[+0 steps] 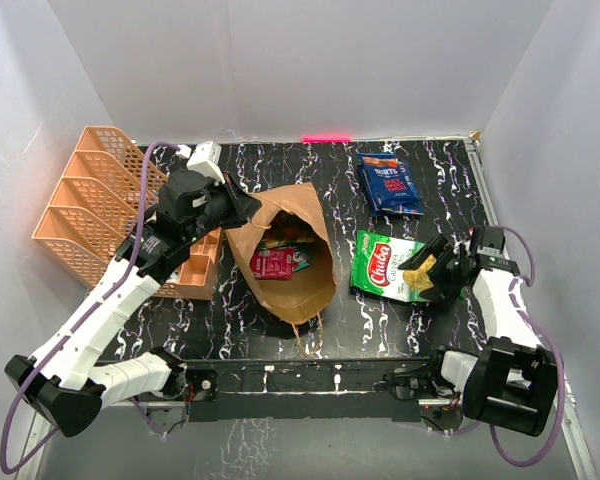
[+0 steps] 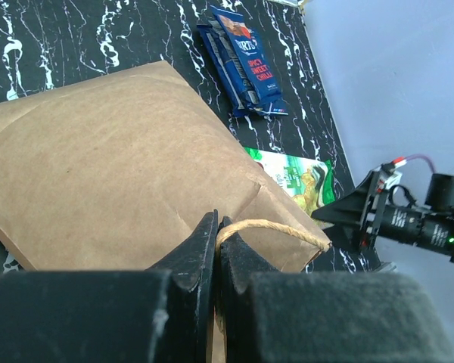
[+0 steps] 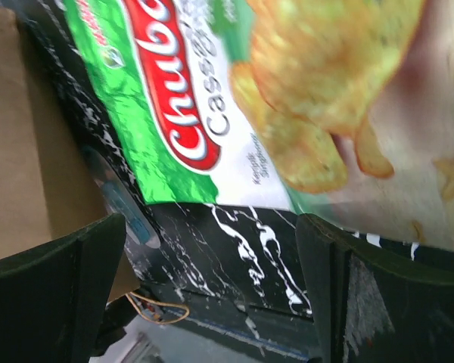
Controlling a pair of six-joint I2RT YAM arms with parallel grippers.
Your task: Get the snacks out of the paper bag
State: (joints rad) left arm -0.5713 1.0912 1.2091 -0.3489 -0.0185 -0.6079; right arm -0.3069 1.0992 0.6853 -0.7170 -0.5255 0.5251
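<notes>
Resting open-mouthed mid-table, the paper bag [image 1: 298, 285] is gripped by its loop handle [image 2: 276, 229], on which the left gripper [image 2: 218, 227] is clamped, probably to steady it. Snacks [image 1: 273, 262] are seen inside. The right gripper [image 1: 430, 270], fingers apart, is poised at a green packet [image 1: 385, 262] already out, near blue packets [image 1: 388, 183]. All is set on a black marbled table [image 1: 380, 330], with orange mesh trays [image 1: 85, 205] at its left and white walls around it.

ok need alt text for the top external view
A brown paper bag lies open on a black marbled table, red and green packets showing inside, the left gripper at its far rim. The right gripper sits at a green snack bag on the right, dark blue packets beyond it; orange mesh trays stand at left.
</notes>
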